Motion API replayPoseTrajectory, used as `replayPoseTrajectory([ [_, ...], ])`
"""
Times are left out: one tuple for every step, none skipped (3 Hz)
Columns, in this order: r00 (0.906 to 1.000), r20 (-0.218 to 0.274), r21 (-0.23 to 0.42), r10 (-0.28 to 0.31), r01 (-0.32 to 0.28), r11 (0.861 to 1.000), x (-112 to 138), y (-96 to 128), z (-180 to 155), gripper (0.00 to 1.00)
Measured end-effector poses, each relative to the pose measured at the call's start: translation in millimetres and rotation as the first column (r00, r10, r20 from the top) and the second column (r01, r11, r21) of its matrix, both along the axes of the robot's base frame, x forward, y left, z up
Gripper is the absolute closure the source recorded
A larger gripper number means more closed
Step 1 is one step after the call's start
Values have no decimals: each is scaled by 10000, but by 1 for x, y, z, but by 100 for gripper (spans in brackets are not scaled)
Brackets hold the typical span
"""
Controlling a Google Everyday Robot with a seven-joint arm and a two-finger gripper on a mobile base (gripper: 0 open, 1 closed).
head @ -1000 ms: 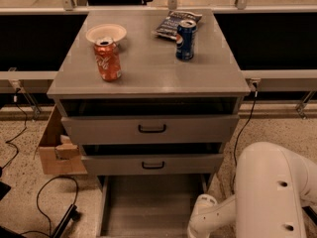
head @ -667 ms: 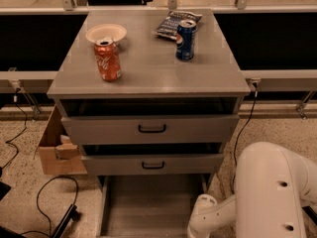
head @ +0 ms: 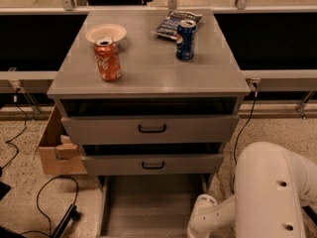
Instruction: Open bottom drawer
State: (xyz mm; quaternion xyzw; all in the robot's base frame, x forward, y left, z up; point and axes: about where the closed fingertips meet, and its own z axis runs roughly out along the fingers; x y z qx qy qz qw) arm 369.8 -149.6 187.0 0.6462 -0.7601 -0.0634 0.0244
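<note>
The grey cabinet (head: 148, 78) has three drawers. The bottom drawer (head: 148, 207) stands pulled out toward the camera, and its plain grey tray shows below the middle drawer front (head: 152, 164). Its front panel and handle lie below the picture's lower edge. Above sits the middle drawer front (head: 151, 128) with a black loop handle. Both upper drawers stand slightly out. My white arm (head: 262, 197) fills the lower right, and one link (head: 203, 217) reaches toward the tray's right side. The gripper itself is out of view below the frame.
On the cabinet top stand an orange soda can (head: 107, 59), a blue can (head: 185, 39), a white bowl (head: 105, 32) and a chip bag (head: 174, 23). A cardboard box (head: 57, 150) sits on the floor at the left, with black cables (head: 44, 192) near it.
</note>
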Motion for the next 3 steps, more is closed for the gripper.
replayPoseTrajectory([
  [10000,0,0,0,0,10000,0,0,0,36],
  [10000,-1,0,0,0,10000,0,0,0,13],
  [10000,-19,1,2,-2,10000,-1,0,0,0],
])
